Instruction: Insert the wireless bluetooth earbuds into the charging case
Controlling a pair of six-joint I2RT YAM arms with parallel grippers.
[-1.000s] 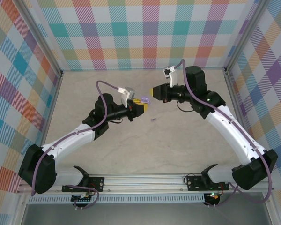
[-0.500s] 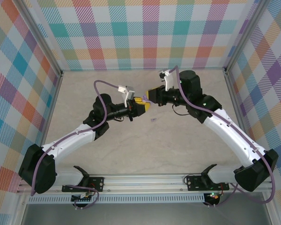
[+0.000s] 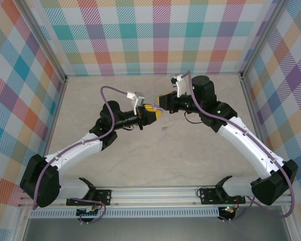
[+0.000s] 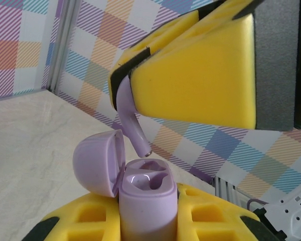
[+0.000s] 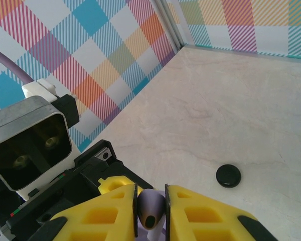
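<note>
From the top external camera, both arms reach forward and bend inward, elbows out, so the left gripper (image 3: pixel 154 112) and the right gripper (image 3: pixel 162 102) meet nose to nose above the pale marbled table (image 3: pixel 190 155). The right sits a little higher. Just below and in front of the two grippers, a small lavender piece (image 3: pixel 164 128) lies loose on the table; it is probably the second earbud.

In the left wrist view, the left gripper's yellow foam fingers are clamped on the lower body of a lavender charging case (image 4: pixel 145 201). The case stands upright with its rounded hinged lid (image 4: pixel 98 163) swung back to the left, leaving the sockets clear. Directly above, the right gripper's fingers pinch the head of a pale lavender earbud (image 4: pixel 130 120). Its stem hangs free and angles down, with the tip just over the case mouth but not yet in.

In the right wrist view, the earbud's bulb is squeezed between the closed yellow pads. A black round disc (image 5: pixel 228 175) lies on the table well beyond the fingertips.

The earbud looks light, hard and glossy, so it may well slip or twist in foam. Gripping the bulb suits it, since that leaves the stem free to guide in. The case seems equally light and smooth, and a low grip keeps the opening unobstructed.
</note>
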